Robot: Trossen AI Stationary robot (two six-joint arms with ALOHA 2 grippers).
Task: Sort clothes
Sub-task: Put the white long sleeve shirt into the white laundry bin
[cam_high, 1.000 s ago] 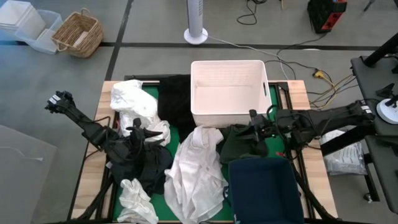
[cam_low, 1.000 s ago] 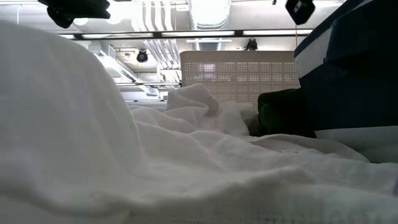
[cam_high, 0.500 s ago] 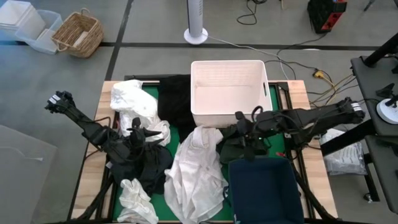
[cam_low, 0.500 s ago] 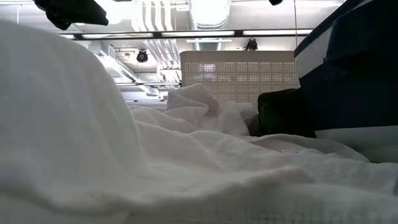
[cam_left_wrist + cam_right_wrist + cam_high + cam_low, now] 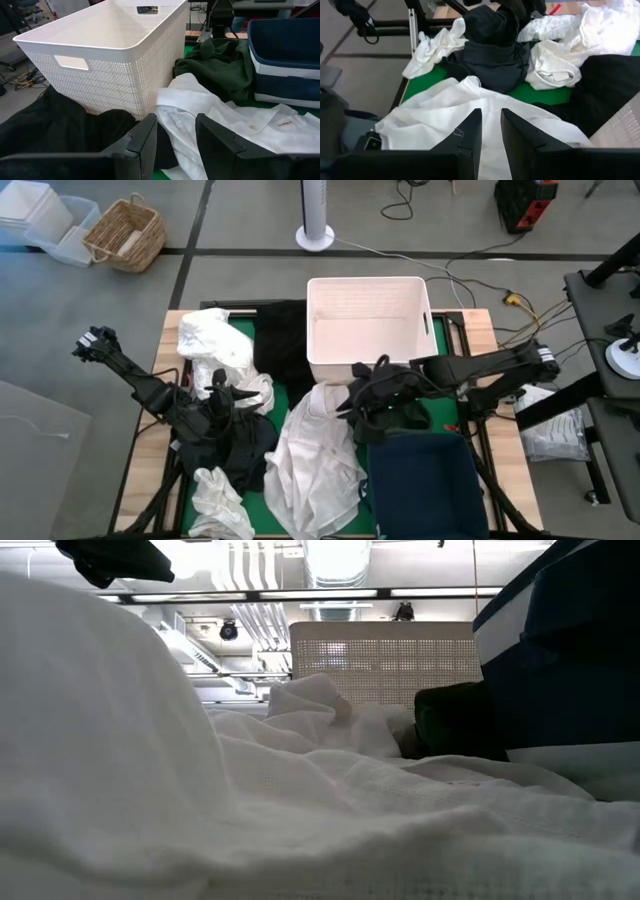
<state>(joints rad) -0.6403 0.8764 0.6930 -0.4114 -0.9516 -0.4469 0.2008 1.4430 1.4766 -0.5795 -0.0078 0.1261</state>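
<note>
Clothes (image 5: 318, 455): four white, three dark; two bins; both grippers slightly spread, holding nothing.

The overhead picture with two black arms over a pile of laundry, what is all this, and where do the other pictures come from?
That is a two-armed robot sorting clothes. One camera looks straight down, one sits at table height among the cloth, and one rides on each wrist. The left claw hangs open above the black crumpled garments. The right claw, fingers slightly apart, reaches over the dark green garment toward the large white shirt. Neither visibly holds anything. The wooden table also carries an empty white perforated plastic bin and a dark navy fabric bin.
</note>
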